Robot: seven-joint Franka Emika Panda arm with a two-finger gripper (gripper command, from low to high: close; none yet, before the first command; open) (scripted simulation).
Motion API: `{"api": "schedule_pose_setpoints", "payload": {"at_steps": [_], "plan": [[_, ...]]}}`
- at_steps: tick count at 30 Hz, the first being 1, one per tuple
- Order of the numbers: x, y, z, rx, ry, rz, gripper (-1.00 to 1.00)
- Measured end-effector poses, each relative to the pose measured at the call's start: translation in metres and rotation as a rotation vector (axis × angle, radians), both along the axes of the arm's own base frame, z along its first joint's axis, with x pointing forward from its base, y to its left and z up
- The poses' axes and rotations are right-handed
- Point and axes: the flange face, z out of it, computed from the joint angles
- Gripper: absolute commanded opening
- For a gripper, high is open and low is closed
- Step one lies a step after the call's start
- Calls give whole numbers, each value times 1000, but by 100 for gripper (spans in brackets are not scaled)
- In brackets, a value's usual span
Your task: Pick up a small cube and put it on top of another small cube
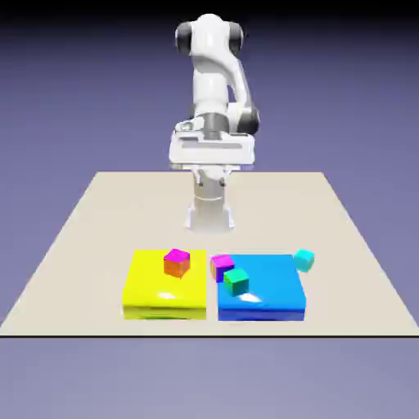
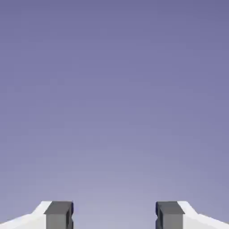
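Nothing stacked, my hand [image 2: 114,215] open and empty; cyan cube [image 1: 304,260] just beside the blue slab [image 1: 260,304], on the exterior view's right; approach, grasp, lift and placing all remain

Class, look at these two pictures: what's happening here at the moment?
A white robot arm stands over a table, handling nothing: its gripper is open, with only plain backdrop between the fingertips. Ahead of it lie a yellow slab and a blue slab. A cube with a magenta top and orange side is on the yellow one. A green cube and a magenta-topped purple cube sit close together by the gap. The small cyan cube has not been stacked.
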Motion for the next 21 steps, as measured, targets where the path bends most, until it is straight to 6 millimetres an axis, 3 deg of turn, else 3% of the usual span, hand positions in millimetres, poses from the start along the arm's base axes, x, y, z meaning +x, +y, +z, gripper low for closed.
{"api": "schedule_pose_setpoints", "payload": {"at_steps": [6, 11, 15, 21], "plan": [[7, 73, -71, 167, 249, -109, 0], [-8, 134, -132, 264, 471, -230, 0], [-35, 181, -179, 308, 653, -347, 0], [-99, 247, -243, 309, 925, -544, 0]]}}
